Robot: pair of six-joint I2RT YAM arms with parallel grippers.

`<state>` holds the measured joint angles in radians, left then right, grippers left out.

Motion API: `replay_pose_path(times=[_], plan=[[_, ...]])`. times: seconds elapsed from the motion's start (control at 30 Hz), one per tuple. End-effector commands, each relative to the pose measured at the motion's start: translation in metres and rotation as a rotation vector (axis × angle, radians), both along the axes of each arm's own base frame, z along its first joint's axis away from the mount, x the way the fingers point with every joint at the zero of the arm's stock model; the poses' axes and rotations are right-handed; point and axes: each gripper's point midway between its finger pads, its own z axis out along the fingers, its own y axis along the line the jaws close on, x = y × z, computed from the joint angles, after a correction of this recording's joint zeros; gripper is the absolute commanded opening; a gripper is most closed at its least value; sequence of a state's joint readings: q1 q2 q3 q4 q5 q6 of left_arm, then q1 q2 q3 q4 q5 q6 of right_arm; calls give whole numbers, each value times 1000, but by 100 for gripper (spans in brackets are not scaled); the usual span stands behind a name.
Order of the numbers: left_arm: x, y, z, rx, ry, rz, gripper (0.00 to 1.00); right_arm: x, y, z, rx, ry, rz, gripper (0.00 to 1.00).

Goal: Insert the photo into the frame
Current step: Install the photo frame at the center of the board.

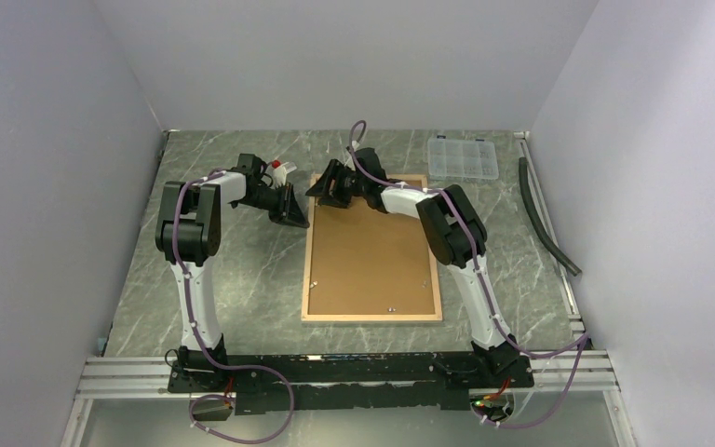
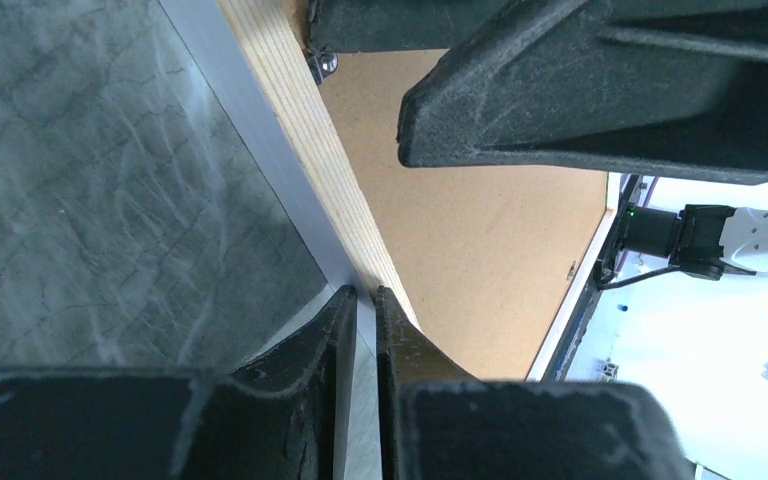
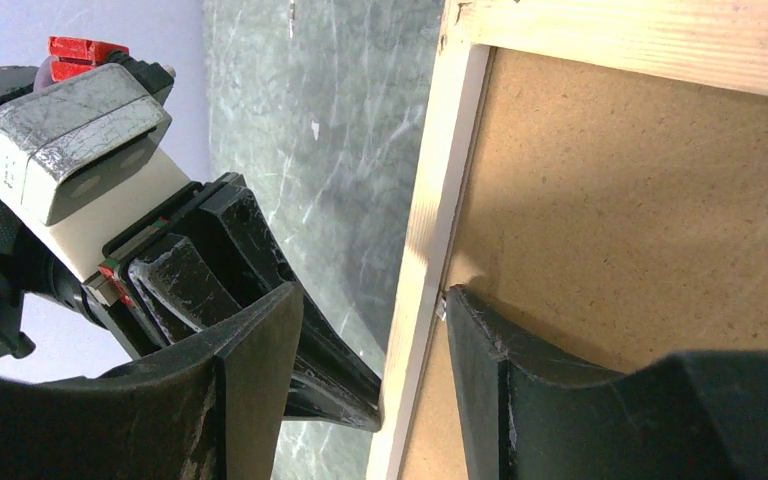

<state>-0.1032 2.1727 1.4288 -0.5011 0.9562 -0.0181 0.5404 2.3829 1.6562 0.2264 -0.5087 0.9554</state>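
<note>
Your left claw (image 2: 365, 296) sits at the left rail of the frame, a short way down from the far left corner. Its fingers are drawn almost together, with only a pale sliver showing in the slit between them, so you cannot tell whether it truly pinches the rail's outer edge or merely presses against it. Your right claw (image 3: 375, 300) is released and straddles the same rail just beside the left one. One finger hangs outside the frame, clear of the wood, and the other is inside, its tip touching the brown backing panel (image 1: 372, 251). That pairing reads as a brace: the outer claw likely keeps the frame from sliding while the inner finger works on the panel at that corner. The frame itself lies flat on the table (image 1: 242, 270), wood back upward, with the panel filling its opening. The photo shows in none of the views, so you cannot say whether it already lies beneath the panel. If it does, your next move calls for gentle downward pressure only, since a hard push near the corner could skew the panel or shift the frame.
</note>
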Motion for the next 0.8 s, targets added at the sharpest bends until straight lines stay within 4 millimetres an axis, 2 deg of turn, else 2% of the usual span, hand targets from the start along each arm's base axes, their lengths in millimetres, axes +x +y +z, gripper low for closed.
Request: replay_pose_path(times=[0.0,0.2,0.37,0.43,0.53,0.67,0.77], plan=[[-4,3,-4,42,-29,-21,16,10,-10,17,-22,-57,3,60],[-4,6,5,49,-44,-20,17,27,-36,59,-54,-157,-58,69],[-15,13,11,78,-75,-51,20,30,-88,86,-122,-209,-184,81],[-22,17,12,98,-88,-73,20,25,-122,87,-199,-206,-261,92],[-32,25,10,149,-123,-116,22,15,-185,91,-325,-210,-416,99],[-47,39,2,244,-183,-184,23,-7,-269,86,-484,-168,-623,100],[-60,45,-6,306,-211,-235,23,-23,-309,71,-513,-105,-699,100]])
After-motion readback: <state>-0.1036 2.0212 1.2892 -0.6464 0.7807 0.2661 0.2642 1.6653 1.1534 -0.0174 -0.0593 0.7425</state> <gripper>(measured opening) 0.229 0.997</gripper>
